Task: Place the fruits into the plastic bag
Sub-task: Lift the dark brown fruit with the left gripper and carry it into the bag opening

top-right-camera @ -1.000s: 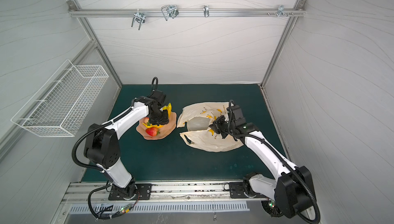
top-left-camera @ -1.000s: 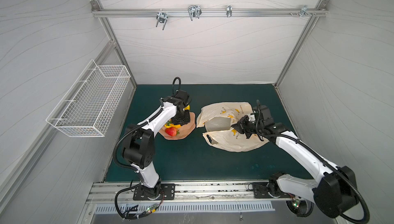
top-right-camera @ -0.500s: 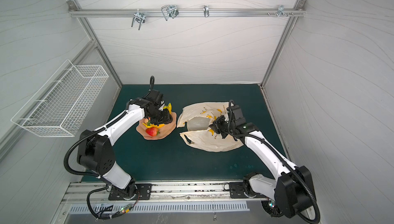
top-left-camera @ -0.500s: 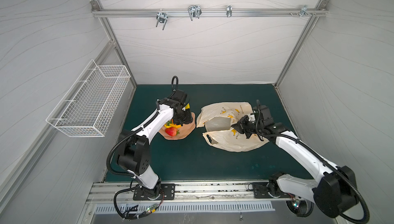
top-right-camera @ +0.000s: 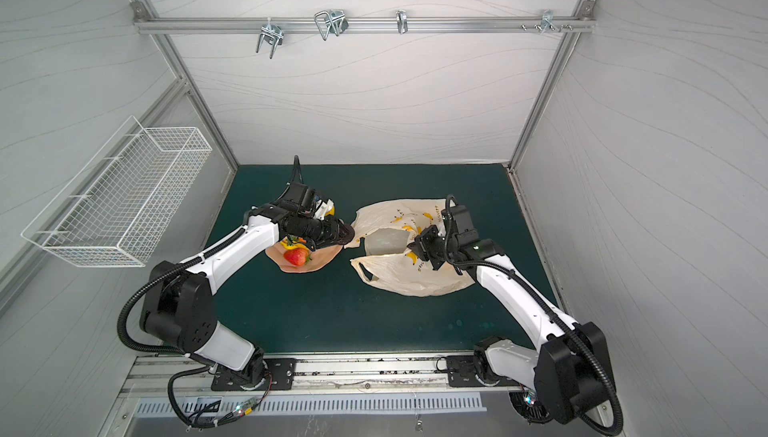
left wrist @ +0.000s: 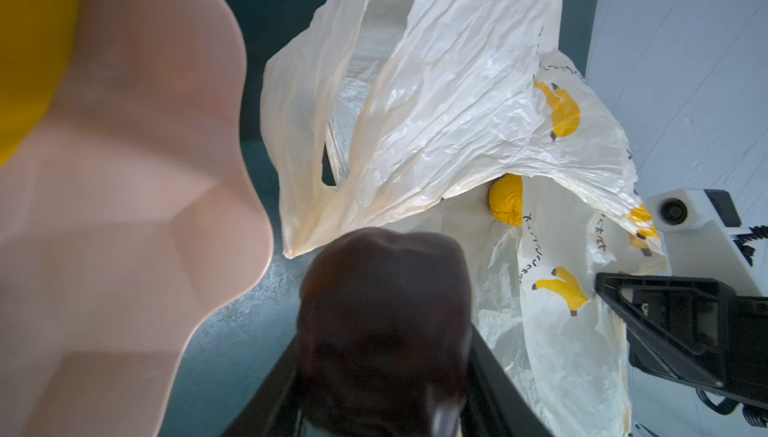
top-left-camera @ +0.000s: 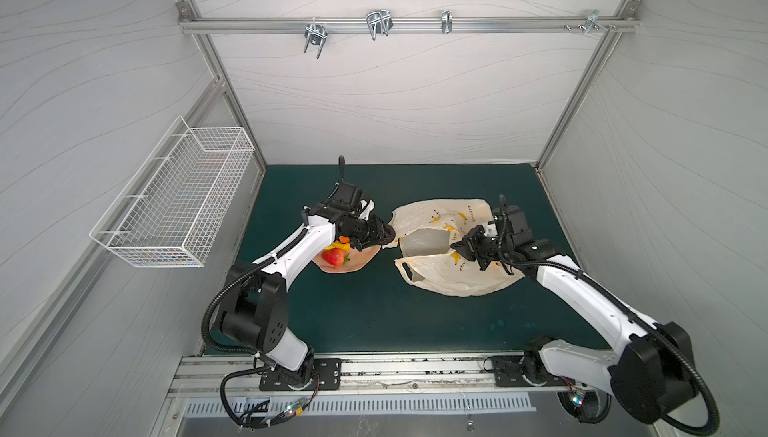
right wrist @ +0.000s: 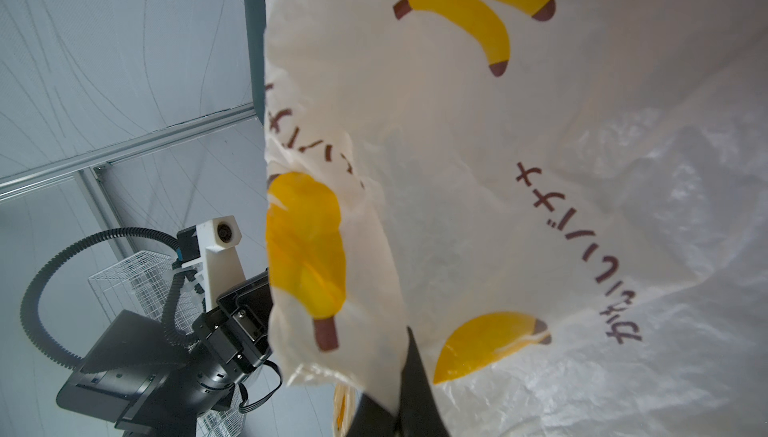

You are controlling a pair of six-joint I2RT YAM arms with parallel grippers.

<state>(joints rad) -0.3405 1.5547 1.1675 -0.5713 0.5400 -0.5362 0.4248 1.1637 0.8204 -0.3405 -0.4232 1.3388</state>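
Note:
My left gripper [top-left-camera: 384, 234] [top-right-camera: 345, 233] is shut on a dark purple piece [left wrist: 382, 310], its fingers [left wrist: 494, 389] on either side, held above the mat between the dish and the bag's near handle. The cream plastic bag [top-left-camera: 457, 283] [top-right-camera: 415, 283] [left wrist: 436, 102] lies at centre right with its mouth facing the dish. My right gripper [top-left-camera: 460, 244] [top-right-camera: 419, 246] [right wrist: 395, 397] is shut on the bag's upper edge [right wrist: 540, 206] and holds it lifted. On the dish lie a red strawberry [top-left-camera: 333, 256] [top-right-camera: 296, 256] and yellow and orange fruits [top-right-camera: 289, 243], partly hidden by my left arm.
The peach-pink dish [top-left-camera: 363, 257] [top-right-camera: 326, 259] [left wrist: 145, 164] sits left of the bag on the green mat [top-left-camera: 374, 322]. A white wire basket [top-left-camera: 178, 198] hangs on the left wall. A rail with metal hooks [top-left-camera: 378, 25] runs along the back.
My left gripper has moved right from over the dish toward the bag's mouth, carrying the dark purple piece. The right gripper and the bag have stayed put.

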